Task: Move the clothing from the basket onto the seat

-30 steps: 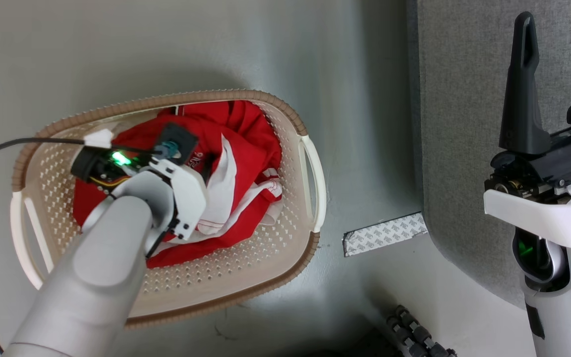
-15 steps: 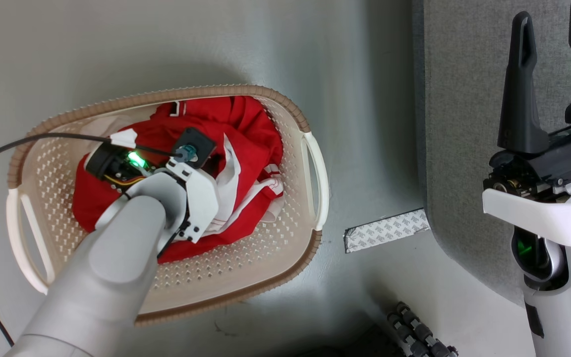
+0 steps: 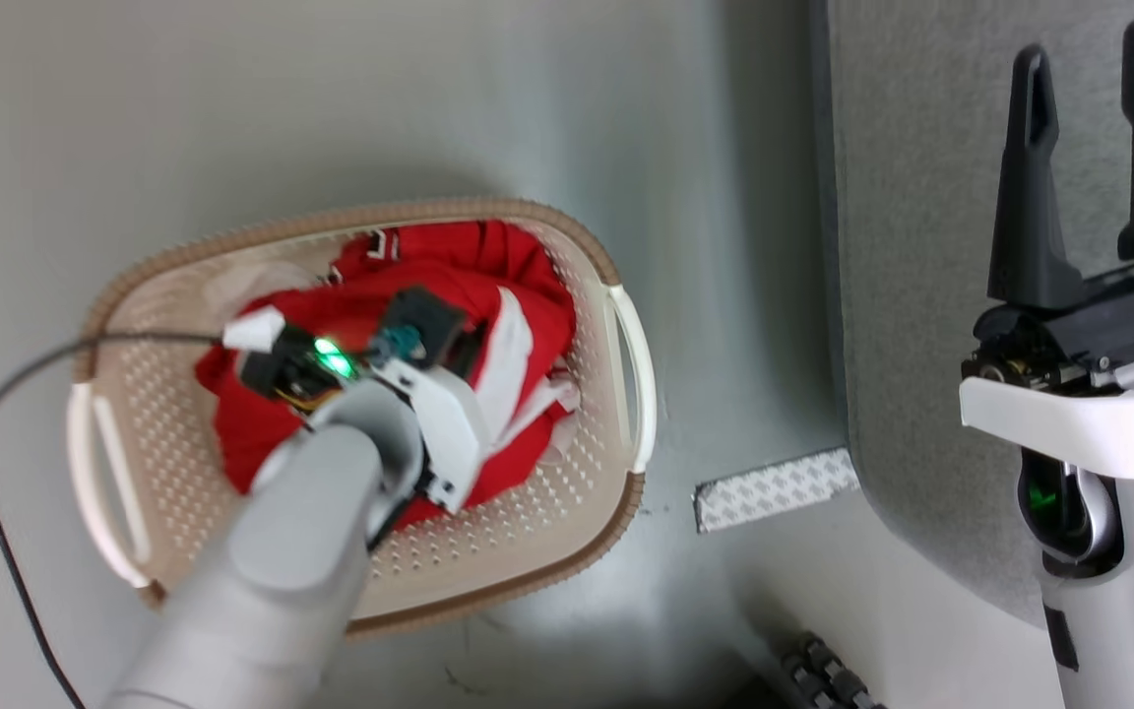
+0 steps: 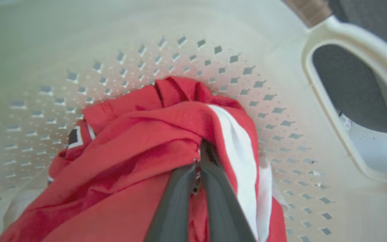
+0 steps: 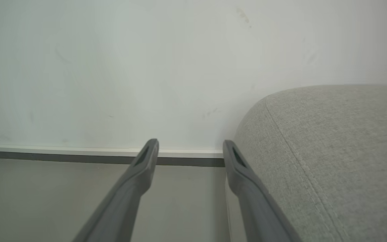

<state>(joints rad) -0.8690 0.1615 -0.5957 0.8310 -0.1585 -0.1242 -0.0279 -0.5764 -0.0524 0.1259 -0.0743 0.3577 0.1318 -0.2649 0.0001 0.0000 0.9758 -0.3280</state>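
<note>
The red clothing [image 3: 488, 266] with white stripes lies bunched in the cream basket [image 3: 567, 492] on the floor. My left arm reaches down into the basket, and its wrist [image 3: 419, 345] covers the fingers in the head view. In the left wrist view my left gripper [image 4: 202, 153] is shut on a fold of the clothing [image 4: 139, 134], beside a white stripe, and the cloth is drawn up around the fingertips. The basket's holed wall [image 4: 213, 50] rises behind. My right gripper [image 3: 1087, 44] stands open and holds nothing over the grey seat [image 3: 921, 197]. In the right wrist view the right gripper [image 5: 190, 143] is beside the seat's rounded edge [image 5: 331, 151].
A patterned strip of tape [image 3: 774, 487] lies on the floor between basket and seat. A black cable [image 3: 6, 414] loops at the basket's left. A dark ribbed part [image 3: 823, 679] shows at the bottom edge. The basket's white handle [image 4: 348, 43] faces the seat. A wall with a baseboard [image 5: 79, 151] stands ahead.
My left gripper has closed on the red clothing, which has gathered into a tighter bunch around it. The head camera has shifted a little. The right gripper has stayed open.
</note>
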